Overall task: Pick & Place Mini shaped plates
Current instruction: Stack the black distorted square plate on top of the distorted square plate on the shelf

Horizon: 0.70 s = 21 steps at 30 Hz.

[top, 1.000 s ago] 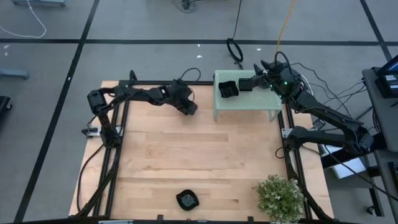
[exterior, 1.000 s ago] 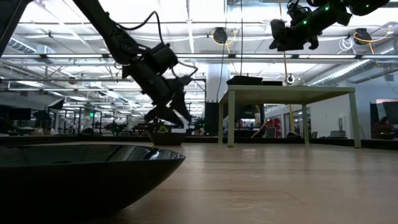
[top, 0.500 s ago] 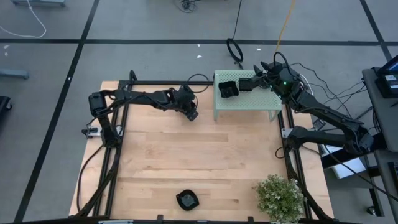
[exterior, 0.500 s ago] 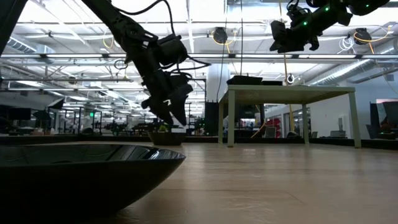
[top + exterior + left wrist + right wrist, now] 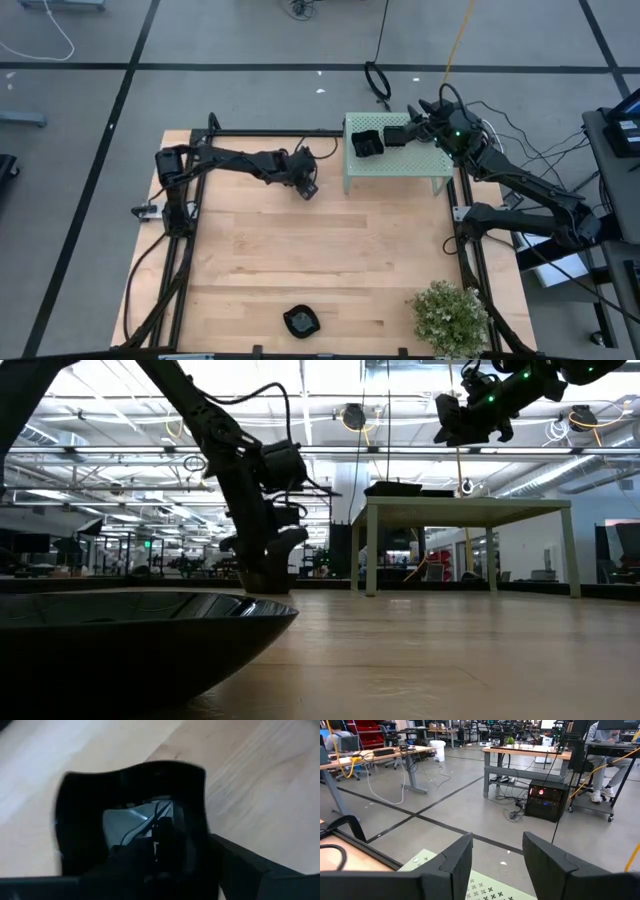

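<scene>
A glossy black wavy-rimmed plate (image 5: 125, 815) lies flat on the wooden table at the far side, just left of the pale green stand (image 5: 420, 160). My left gripper (image 5: 305, 184) has come down on it from above, fingers apart. In the low view it (image 5: 266, 565) stands right over that plate (image 5: 265, 584). A second black plate (image 5: 366, 144) rests on the stand's top. My right gripper (image 5: 392, 136) hovers open beside it, above the stand. A third plate (image 5: 300, 321) lies at the table's near edge and looms large in the low view (image 5: 130, 640). My left gripper points down at the wavy-rimmed plate, which lies flat on the table. One finger (image 5: 245, 865) stands just outside the plate's rim (image 5: 202, 810); the other is lost against the black plate. I cannot tell whether the fingers touch it.
A small green bushy plant (image 5: 450, 315) stands at the table's near right corner. A black frame (image 5: 190, 230) runs along the table's left and right sides. Bare wood (image 5: 330, 250) spreads across the middle. A cable loop (image 5: 378, 80) lies on the floor beyond the stand.
My left gripper has moved toward the table's right and down, tipping from a slant into pointing downward, and has come low over the plate beside the stand. The plate has stayed where it was. The right arm has kept still.
</scene>
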Motion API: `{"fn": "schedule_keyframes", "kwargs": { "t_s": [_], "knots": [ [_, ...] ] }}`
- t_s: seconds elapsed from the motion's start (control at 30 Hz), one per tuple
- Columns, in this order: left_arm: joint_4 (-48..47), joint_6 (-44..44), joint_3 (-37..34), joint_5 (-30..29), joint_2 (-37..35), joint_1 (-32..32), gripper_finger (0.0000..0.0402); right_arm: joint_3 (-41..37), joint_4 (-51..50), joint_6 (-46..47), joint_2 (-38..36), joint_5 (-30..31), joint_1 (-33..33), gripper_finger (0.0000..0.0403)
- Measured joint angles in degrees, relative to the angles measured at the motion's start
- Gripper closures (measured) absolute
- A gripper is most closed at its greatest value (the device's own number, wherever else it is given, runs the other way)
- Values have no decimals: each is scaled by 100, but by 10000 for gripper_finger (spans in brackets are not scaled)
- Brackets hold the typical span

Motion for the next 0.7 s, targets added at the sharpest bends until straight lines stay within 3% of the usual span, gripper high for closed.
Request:
{"fn": "schedule_keyframes", "kwargs": {
  "t_s": [0.2,0.43,0.7],
  "knots": [
    [36,13,2,-9,117,-21,249,0,-111,41,0,-174,0,238],
    [101,172,4,492,8,-46,389,0,-329,44,1,-258,0,238],
    [414,359,4,500,-1082,-168,396,0,-341,29,-2,-259,-2,238]
  ]
}}
